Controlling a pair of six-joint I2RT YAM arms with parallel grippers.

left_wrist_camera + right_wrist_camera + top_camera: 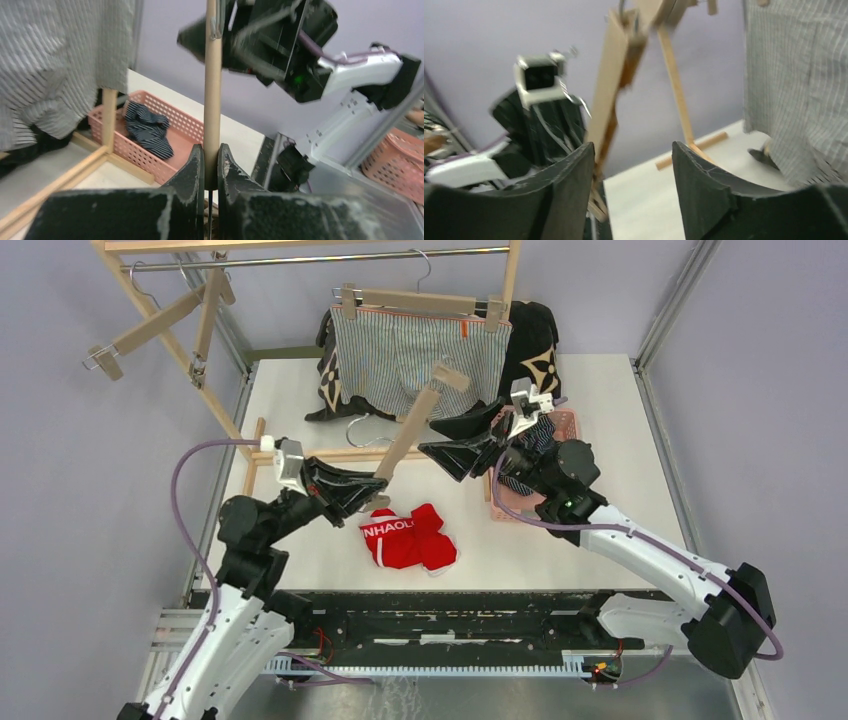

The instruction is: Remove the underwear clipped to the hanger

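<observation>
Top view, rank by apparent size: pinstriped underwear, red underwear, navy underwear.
1. pinstriped underwear, though it hangs nearer the camera
2. red underwear
3. navy underwear, mostly hidden behind the right arm, so unsure

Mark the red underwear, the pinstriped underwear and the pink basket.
red underwear [405, 540]: top view, middle of the cloth.
pinstriped underwear [410, 350]: top view, centre of the hanging cloth.
pink basket [142, 159]: left wrist view, near wall.

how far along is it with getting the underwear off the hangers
Two of three look done: the red pair lies loose on the table, and the navy striped pair sits in the pink basket. In hand: the left gripper is shut on a bare wooden hanger, with the right gripper open beside it. Left: the grey pinstriped pair, clipped to the second hanger on the rack.
</observation>
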